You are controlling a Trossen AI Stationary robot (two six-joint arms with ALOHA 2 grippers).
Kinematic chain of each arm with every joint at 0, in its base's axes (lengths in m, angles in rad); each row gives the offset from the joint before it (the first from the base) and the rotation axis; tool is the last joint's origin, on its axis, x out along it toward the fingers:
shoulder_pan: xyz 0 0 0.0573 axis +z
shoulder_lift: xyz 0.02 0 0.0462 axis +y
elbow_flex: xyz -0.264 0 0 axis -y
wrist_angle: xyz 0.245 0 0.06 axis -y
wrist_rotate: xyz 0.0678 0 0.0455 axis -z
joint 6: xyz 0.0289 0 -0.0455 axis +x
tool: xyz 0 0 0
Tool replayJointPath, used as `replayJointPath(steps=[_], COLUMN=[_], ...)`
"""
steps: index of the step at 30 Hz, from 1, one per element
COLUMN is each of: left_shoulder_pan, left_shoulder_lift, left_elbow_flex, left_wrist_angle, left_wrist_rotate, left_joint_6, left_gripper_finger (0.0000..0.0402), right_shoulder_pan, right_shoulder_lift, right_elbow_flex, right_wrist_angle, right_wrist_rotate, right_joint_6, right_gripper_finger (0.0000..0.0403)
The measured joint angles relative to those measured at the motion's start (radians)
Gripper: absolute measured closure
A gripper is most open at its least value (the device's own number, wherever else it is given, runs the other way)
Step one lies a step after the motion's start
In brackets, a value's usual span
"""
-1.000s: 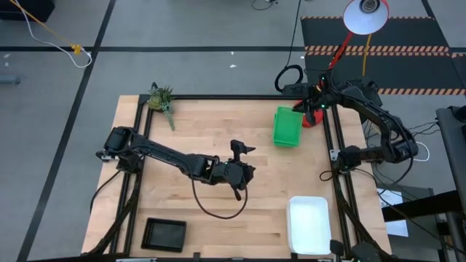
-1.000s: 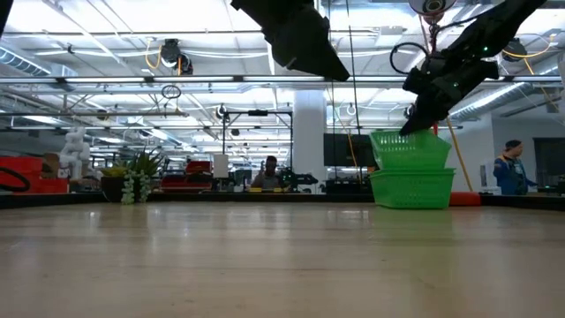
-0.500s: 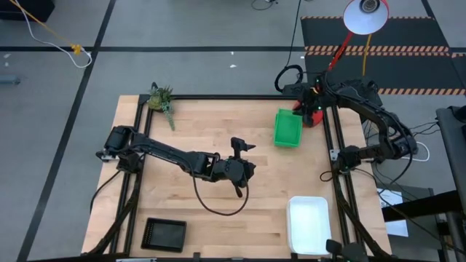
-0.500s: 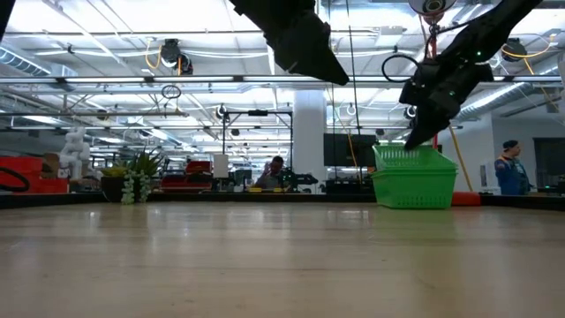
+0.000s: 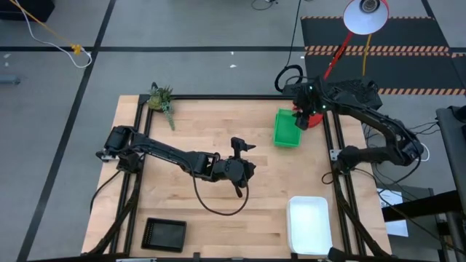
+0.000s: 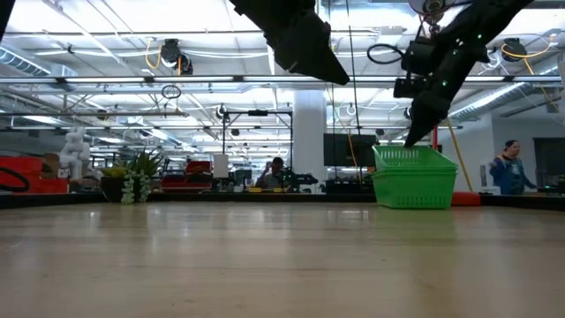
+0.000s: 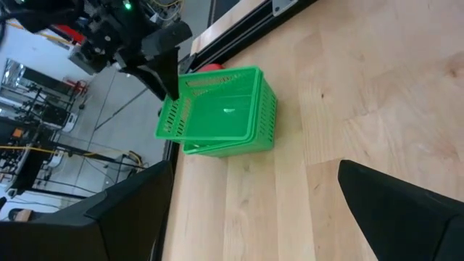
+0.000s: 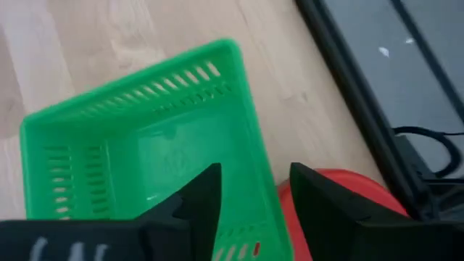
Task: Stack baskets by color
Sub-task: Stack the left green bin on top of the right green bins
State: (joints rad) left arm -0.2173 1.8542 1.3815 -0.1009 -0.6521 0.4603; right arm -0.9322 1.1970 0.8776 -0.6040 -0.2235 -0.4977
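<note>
A nested stack of green baskets (image 5: 287,129) (image 6: 415,177) rests on its bottom at the table's far right. My right gripper (image 5: 300,120) (image 8: 255,174) is open just above the stack's far right corner. One finger is over the inside of the top basket and one outside its right wall (image 8: 254,156). No touch shows. A white basket (image 5: 309,224) lies at the near right and a black basket (image 5: 165,233) at the near left. My left gripper (image 5: 246,170) hangs wide open over the table's middle, pointing toward the green stack (image 7: 225,116), with nothing between its fingers.
A red lamp base (image 5: 314,119) (image 8: 341,199) stands right beside the green stack, just inside the table's black frame. A small plant (image 5: 162,98) sits at the far left corner. A dark cable (image 5: 215,207) loops below my left arm. Bare wood lies between the baskets.
The top green basket, held raised above the lower one a second ago, has dropped down into it. My right gripper has opened and let go of it. The gripper has also turned and come down a little.
</note>
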Motion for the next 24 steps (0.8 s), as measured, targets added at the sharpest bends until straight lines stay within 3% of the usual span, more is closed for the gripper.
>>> replayJointPath(steps=[4, 7, 15, 24], left_shoulder_pan=[0.000, -0.001, -0.013, -0.024], left_shoulder_lift=[0.000, 0.000, 0.000, 0.000], left_elbow_flex=[0.000, 0.000, 0.000, 0.000], left_wrist_angle=[0.000, 0.002, 0.017, 0.024], left_wrist_rotate=[0.000, 0.000, 0.000, 0.000], left_joint_6=[0.000, -0.001, -0.030, -0.051], left_gripper_finger=[0.0009, 0.0009, 0.0009, 0.0009], right_shoulder_pan=[0.055, 0.073, 0.068, 0.068], right_shoulder_lift=[-0.050, -0.078, -0.044, -0.027], right_elbow_flex=[0.000, 0.000, -0.020, -0.162], right_wrist_angle=[0.017, 0.037, 0.053, 0.273], right_wrist_rotate=[0.113, 0.141, 0.117, 0.125], right_joint_6=[0.054, 0.055, 0.036, 0.052], right_gripper_finger=[0.0221, 0.0233, 0.0390, 0.0372])
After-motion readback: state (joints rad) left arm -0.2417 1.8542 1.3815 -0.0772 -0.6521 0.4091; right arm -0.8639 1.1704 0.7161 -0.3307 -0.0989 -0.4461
